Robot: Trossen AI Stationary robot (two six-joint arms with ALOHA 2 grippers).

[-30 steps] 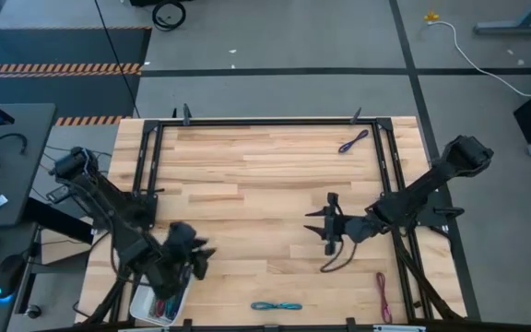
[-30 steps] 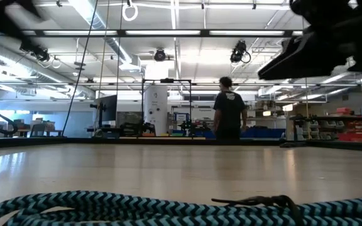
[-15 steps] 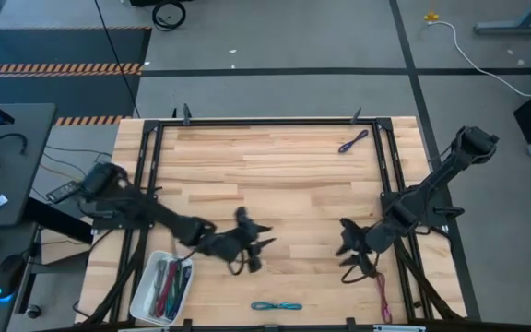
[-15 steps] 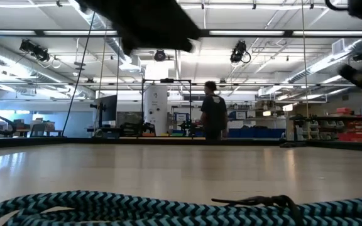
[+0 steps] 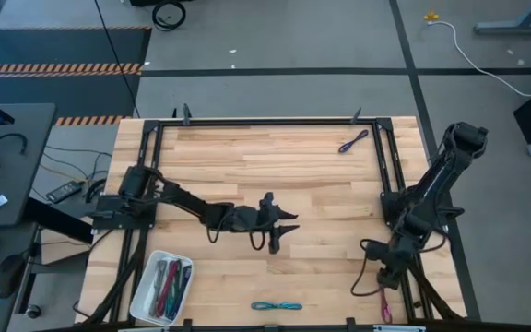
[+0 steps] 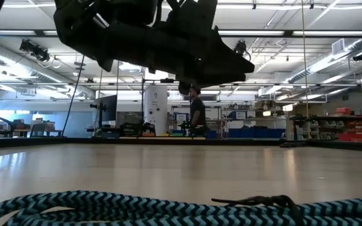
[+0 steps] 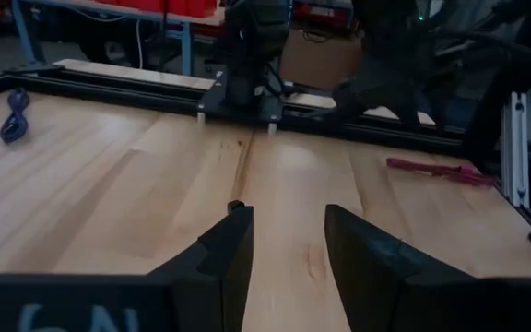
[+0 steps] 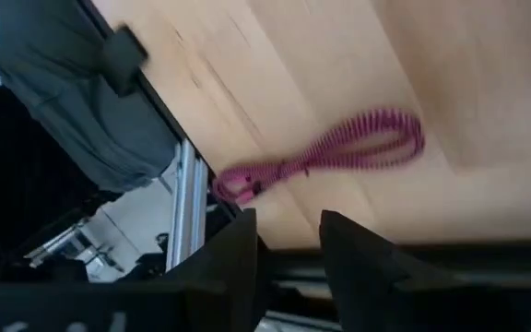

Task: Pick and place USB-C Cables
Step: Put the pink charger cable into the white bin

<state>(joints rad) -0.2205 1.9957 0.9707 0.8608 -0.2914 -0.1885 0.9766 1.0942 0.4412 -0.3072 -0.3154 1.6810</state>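
My left gripper (image 5: 284, 229) (image 7: 289, 221) hangs open over bare wood at mid-table; in the low view it fills the top (image 6: 168, 44). My right gripper (image 5: 386, 278) (image 8: 289, 242) is open near the table's near right corner, above the magenta cable (image 5: 383, 299) (image 8: 330, 152), which lies flat on the wood. The teal cable (image 5: 277, 305) (image 6: 137, 206) lies by the near edge. The purple cable (image 5: 353, 140) (image 7: 14, 112) lies at the far right. Several cables lie in the white tray (image 5: 146, 297) at the near left corner.
A black metal frame (image 5: 265, 121) runs along the table's far, left and right edges. A thin black wire (image 5: 359, 275) loops beside my right arm. A person (image 6: 197, 116) stands far off in the room behind the table. Bare wood lies between the two grippers.
My left gripper has swung from over the white tray toward the table's right, ending at mid-table. My right gripper has drawn back from mid-table toward the near right corner, ending over the magenta cable. The person in the room behind has walked left.
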